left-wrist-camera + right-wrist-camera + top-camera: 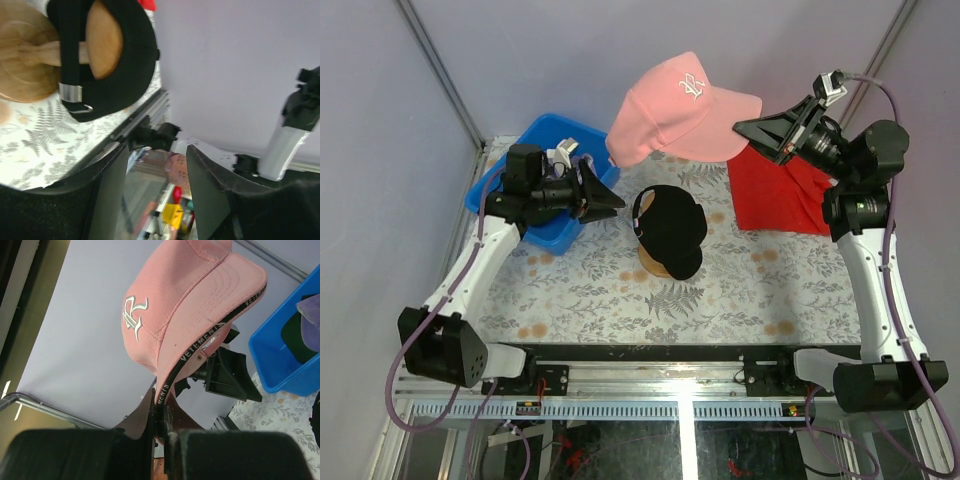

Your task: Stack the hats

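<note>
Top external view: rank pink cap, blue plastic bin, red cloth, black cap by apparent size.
1. Pink fabric cap and blue plastic bin: alike; cap held nearer camera.
2. Flat red cloth
3. Black fabric cap

Blue bin (555, 130) at back left. Red cloth (770, 200) at back right. Round wooden stand (22, 75) in middle. Leafy tablecloth (600, 290) under all.

The soft pink baseball cap (680, 110) bears 1 white stitched emblem; its brim edge is black tape with white lettering. The black fabric cap (672, 225) has a silver buckle (70, 92). The round wooden stand (658, 268) is light tan. The plastic bin (542, 132) is bright blue, the flat cloth (785, 200) plain red. The table cover (620, 300) is white with grey ferns and orange-brown blotches.
</note>
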`<move>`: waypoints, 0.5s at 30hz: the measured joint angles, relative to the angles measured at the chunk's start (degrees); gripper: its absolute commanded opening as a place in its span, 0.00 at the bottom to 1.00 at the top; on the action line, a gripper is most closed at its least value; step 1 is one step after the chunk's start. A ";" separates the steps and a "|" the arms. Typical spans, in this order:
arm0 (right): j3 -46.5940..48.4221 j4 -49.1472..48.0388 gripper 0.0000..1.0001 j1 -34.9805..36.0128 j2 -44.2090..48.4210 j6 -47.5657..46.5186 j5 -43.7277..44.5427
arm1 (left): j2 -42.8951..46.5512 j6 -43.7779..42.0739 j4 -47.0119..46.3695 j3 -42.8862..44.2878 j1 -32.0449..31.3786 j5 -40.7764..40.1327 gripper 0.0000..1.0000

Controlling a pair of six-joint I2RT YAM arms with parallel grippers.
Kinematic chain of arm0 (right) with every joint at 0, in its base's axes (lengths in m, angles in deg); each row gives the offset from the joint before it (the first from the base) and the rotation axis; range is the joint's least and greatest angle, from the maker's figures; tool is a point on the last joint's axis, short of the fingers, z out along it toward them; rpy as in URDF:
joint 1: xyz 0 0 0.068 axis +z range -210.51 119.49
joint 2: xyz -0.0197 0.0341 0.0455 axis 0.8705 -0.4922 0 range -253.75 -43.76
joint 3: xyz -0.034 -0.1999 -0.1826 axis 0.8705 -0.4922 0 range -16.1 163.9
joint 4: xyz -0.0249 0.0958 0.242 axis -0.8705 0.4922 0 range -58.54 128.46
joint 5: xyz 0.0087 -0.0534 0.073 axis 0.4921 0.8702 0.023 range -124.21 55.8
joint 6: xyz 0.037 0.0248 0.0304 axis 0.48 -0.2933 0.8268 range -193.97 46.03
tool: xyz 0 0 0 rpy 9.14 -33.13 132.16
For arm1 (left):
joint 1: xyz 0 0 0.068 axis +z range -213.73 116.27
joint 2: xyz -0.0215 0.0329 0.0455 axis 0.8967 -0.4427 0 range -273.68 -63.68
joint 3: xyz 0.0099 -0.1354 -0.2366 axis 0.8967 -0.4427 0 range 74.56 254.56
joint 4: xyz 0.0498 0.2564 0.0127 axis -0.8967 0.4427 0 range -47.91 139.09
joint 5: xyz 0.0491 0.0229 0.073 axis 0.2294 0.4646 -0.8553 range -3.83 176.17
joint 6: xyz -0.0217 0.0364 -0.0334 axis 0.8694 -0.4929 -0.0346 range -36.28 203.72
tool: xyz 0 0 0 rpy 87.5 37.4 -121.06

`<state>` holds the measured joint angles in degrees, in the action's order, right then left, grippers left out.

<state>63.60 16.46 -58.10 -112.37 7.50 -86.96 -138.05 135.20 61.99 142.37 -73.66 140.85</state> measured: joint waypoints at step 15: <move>-1.88 -3.37 0.00 -2.58 1.18 4.22 -1.53 | -11.87 -22.93 9.68 7.23 -2.08 -9.44 0.44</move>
<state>61.72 13.09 -60.68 -111.19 11.72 -88.49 -149.91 112.28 71.67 149.61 -75.74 131.41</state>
